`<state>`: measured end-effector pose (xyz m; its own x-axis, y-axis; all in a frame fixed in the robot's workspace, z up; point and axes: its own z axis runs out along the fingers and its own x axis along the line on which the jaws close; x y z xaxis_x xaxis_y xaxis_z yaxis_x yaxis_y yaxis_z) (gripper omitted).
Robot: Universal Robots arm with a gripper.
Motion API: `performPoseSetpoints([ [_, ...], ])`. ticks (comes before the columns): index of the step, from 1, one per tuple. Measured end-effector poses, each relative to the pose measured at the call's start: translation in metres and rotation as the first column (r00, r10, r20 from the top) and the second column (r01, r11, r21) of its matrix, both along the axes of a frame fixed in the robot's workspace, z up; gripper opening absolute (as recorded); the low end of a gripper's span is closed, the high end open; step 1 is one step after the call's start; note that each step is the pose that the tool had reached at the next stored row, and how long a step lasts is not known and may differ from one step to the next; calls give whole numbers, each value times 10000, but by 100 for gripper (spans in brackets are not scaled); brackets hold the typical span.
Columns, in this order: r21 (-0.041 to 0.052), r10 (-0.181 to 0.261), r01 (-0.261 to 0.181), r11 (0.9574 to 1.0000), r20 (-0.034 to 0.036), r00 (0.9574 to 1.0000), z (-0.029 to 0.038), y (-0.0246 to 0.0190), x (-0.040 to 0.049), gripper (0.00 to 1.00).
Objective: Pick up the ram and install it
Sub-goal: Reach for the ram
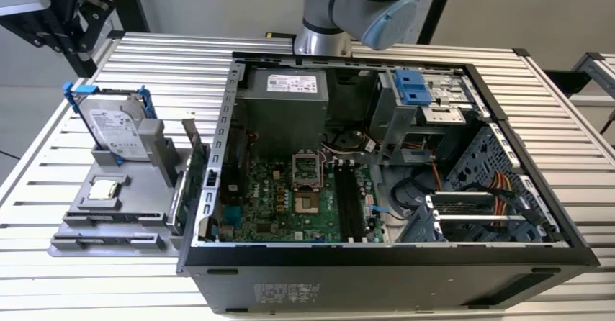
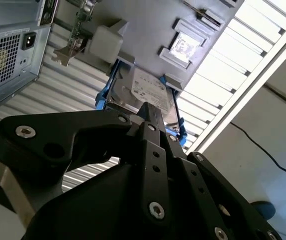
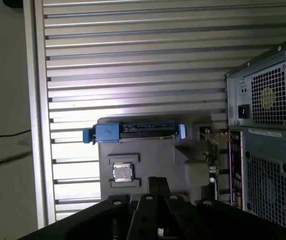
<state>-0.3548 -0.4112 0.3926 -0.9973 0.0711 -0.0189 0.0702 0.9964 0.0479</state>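
Note:
My gripper [image 3: 157, 184] [image 2: 150, 114] hangs high over the grey parts holder [image 1: 106, 216], on the exterior view's left of the open computer case [image 1: 384, 252]. Its black fingers are pressed together with nothing between them. The ram is in the holder. Dark memory slots [image 1: 348, 202] run along the green motherboard inside the case. Right under the gripper, the silver hard drive in a blue frame [image 3: 133, 132] [image 2: 150, 92] [image 1: 115, 130] stands on the holder.
A square processor chip [image 1: 104, 189] [image 3: 123, 172] lies on the holder. A green expansion card [image 1: 197, 181] [image 3: 214, 150] stands between holder and case. The arm [image 1: 365, 4] rises behind the case. Ribbed metal table all round.

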Motion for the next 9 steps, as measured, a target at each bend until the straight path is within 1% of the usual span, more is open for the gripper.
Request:
performPoseSetpoints([
  [9, 0, 0, 0, 10000, 0, 10000, 0, -89, 0, 0],
])
